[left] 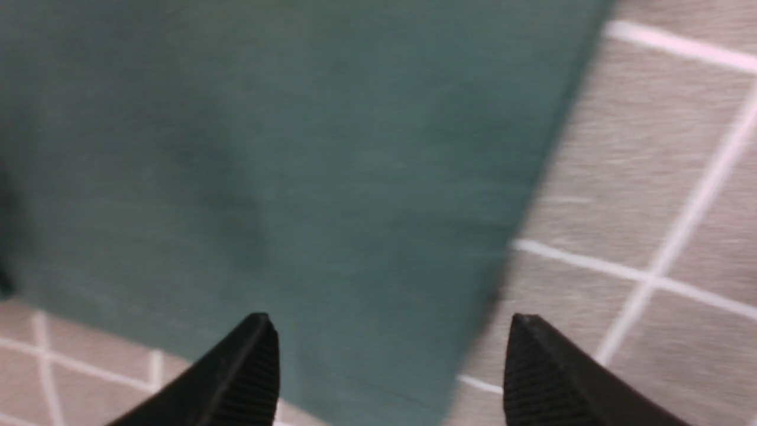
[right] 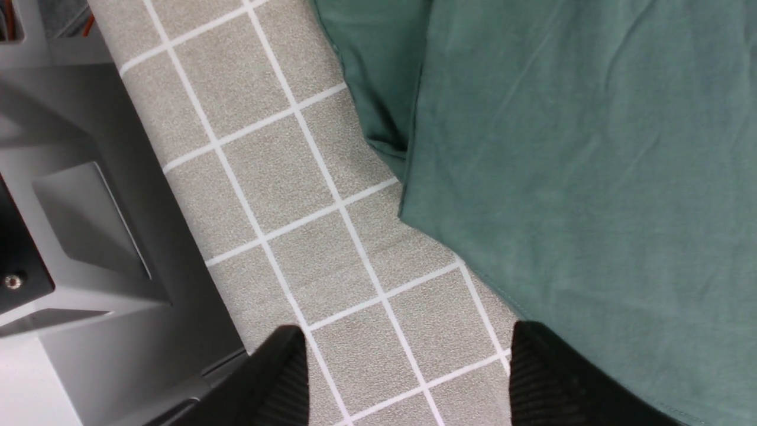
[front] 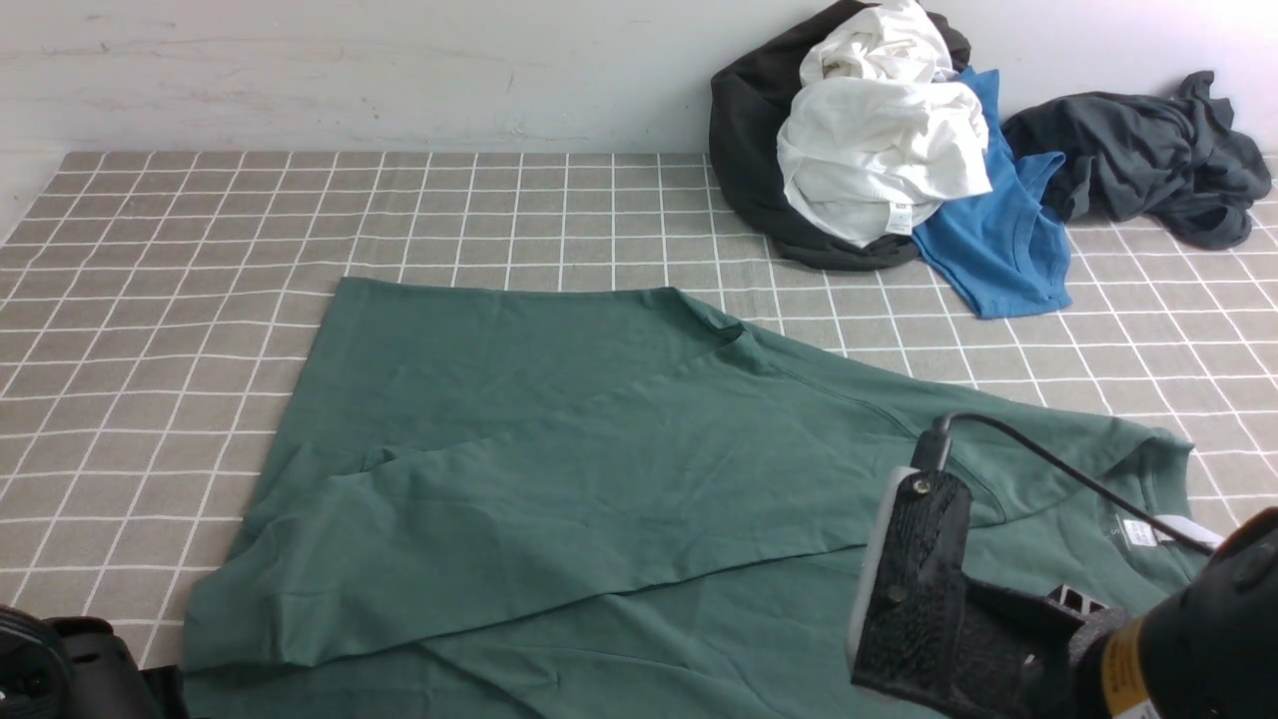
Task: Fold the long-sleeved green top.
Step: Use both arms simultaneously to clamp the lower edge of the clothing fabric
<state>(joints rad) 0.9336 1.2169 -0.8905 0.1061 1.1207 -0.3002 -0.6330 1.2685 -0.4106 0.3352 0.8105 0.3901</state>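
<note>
**Item 1, right arm** (front: 939, 599): nearest the front camera, at 5 o'clock, with a black cable looping off it. I see its right end effector (right: 408, 378) with jaws spread and nothing between them. It hangs over bare desk (front: 200, 250), and one finger sits just above the garment's stitched edge.

**Item 2, left arm** (front: 60, 669): at 7 o'clock. Its left end effector (left: 390, 367) is also spread wide and empty, above an edge of the fabric. That wrist picture is blurred, so I cannot tell how high it sits.

**Item 3, green long-sleeved top** (front: 599, 469): lies flat on the desk from 7 o'clock through the centre to 4 o'clock. One layer (front: 479, 529) is laid diagonally across the body, and the neck label (front: 1138, 532) is at 4 o'clock.

**Item 4, spare laundry**: at 1 o'clock, well apart from the top, are a white garment (front: 879, 150), a blue shirt (front: 998, 250) and dark grey garments (front: 1148, 150).

**Hazards, as I judge them:**
- A pinch at the edge may catch only the top layer, and lifting it would skew the fold.
- A jaw set too low may nip the desk's checked covering along with the fabric and pull it into wrinkles.
- Uneven travel between my two arms would twist the panel and slide the diagonal layer off.
- The cable could snag a raised edge.
</note>
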